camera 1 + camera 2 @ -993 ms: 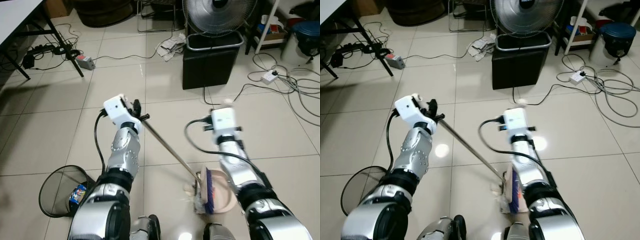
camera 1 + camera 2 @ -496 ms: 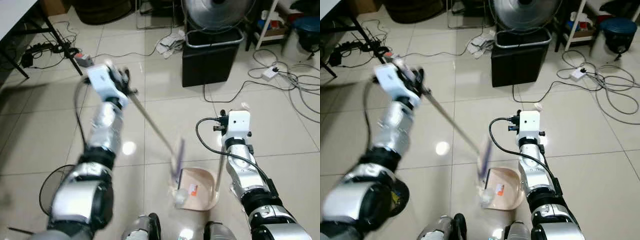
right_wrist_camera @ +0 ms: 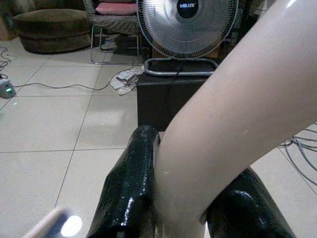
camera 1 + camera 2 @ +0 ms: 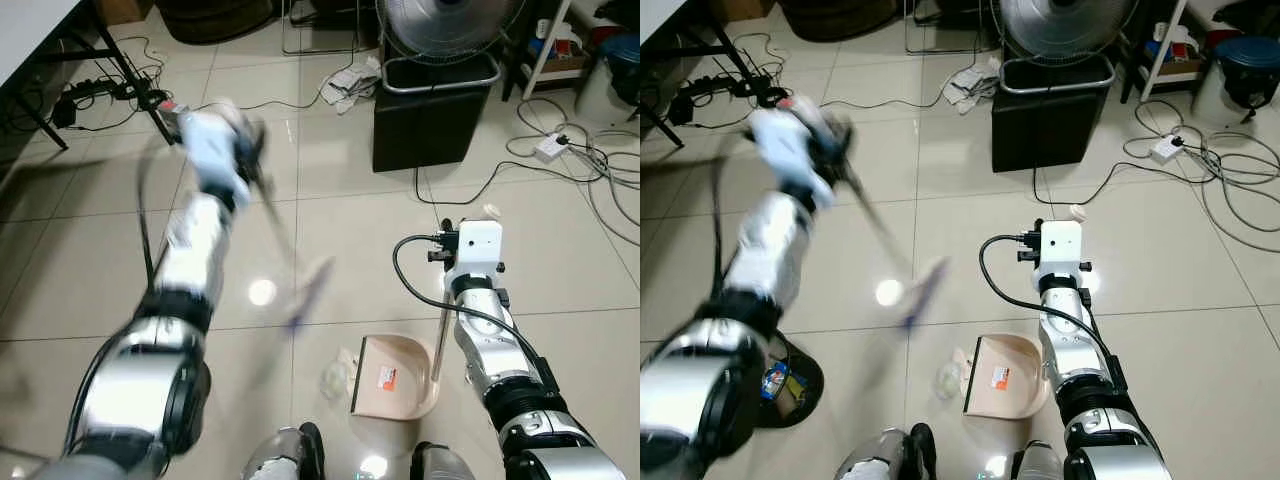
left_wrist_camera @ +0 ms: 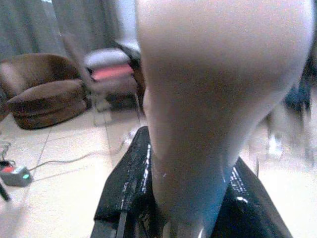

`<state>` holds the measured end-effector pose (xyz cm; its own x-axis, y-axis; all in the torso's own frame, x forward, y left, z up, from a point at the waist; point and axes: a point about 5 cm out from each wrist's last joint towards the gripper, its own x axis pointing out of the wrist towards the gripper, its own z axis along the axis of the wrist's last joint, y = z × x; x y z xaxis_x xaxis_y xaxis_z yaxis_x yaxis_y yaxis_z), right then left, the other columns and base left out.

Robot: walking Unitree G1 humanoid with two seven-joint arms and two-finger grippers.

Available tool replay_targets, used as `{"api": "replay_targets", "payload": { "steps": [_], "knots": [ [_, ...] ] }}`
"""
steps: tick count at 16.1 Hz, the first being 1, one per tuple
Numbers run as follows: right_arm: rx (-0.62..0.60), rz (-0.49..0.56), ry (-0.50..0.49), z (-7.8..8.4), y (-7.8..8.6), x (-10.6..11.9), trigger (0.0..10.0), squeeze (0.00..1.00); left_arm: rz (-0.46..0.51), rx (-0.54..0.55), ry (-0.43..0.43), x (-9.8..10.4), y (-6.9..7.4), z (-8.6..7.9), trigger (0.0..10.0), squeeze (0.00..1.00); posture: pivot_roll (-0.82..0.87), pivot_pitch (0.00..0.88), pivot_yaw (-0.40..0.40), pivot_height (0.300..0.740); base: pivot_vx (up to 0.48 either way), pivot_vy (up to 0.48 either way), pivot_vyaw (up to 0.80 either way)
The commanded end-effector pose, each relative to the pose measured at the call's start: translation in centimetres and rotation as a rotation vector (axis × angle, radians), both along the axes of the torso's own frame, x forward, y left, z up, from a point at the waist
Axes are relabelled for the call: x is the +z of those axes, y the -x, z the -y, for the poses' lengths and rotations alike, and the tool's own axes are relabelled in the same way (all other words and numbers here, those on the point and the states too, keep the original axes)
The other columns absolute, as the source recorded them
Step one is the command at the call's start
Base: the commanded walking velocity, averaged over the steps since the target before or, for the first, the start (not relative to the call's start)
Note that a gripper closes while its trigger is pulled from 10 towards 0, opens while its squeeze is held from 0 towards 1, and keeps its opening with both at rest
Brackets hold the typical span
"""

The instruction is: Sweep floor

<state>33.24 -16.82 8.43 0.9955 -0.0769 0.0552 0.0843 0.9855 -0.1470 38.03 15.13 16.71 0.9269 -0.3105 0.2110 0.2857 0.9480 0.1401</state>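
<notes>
Broom (image 4: 305,290) now swung up left, off the dustpan (image 4: 398,374); left gripper (image 4: 250,150) grips its handle, right gripper (image 3: 188,198) clamps the dustpan's.

Fan (image 3: 187,20) hub badge: "MILUX"
Dustpan (image 4: 398,372) sticker: red, too small to read

broom (image 4: 300,295) lifted off dustpan (image 4: 395,375), swung left

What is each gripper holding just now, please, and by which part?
Left gripper: the long-handled broom, by its handle's top end. Right gripper: the beige plastic dustpan, by its upright handle's top.
</notes>
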Motion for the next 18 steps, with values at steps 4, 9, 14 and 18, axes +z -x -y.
{"api": "replay_targets", "payload": {
  "steps": [4,9,14,18],
  "knots": [
    [0.021,0.073,-0.037,-0.3,-0.3,1.8,10.0,0.00,-0.082,0.026,-0.100,-3.4,1.2,-0.3,10.0,0.00,0.01,0.139,0.153,0.740,0.000,0.000,0.00],
    [0.006,0.167,-0.030,1.9,-0.2,6.1,10.0,0.00,-0.134,0.113,-0.058,-5.2,1.9,-0.1,10.0,0.00,0.00,0.141,0.151,0.740,0.000,0.000,0.00],
    [-0.034,0.175,0.100,4.1,0.4,7.0,10.0,0.00,-0.151,0.146,-0.026,-5.7,2.0,0.3,10.0,0.00,-0.01,0.145,0.151,0.740,0.000,0.000,0.00],
    [0.016,0.116,0.226,2.3,0.3,4.1,10.0,0.00,-0.165,0.178,0.019,-5.8,1.9,0.8,10.0,0.00,0.00,0.151,0.158,0.740,0.000,0.000,0.00]
  ]
}}
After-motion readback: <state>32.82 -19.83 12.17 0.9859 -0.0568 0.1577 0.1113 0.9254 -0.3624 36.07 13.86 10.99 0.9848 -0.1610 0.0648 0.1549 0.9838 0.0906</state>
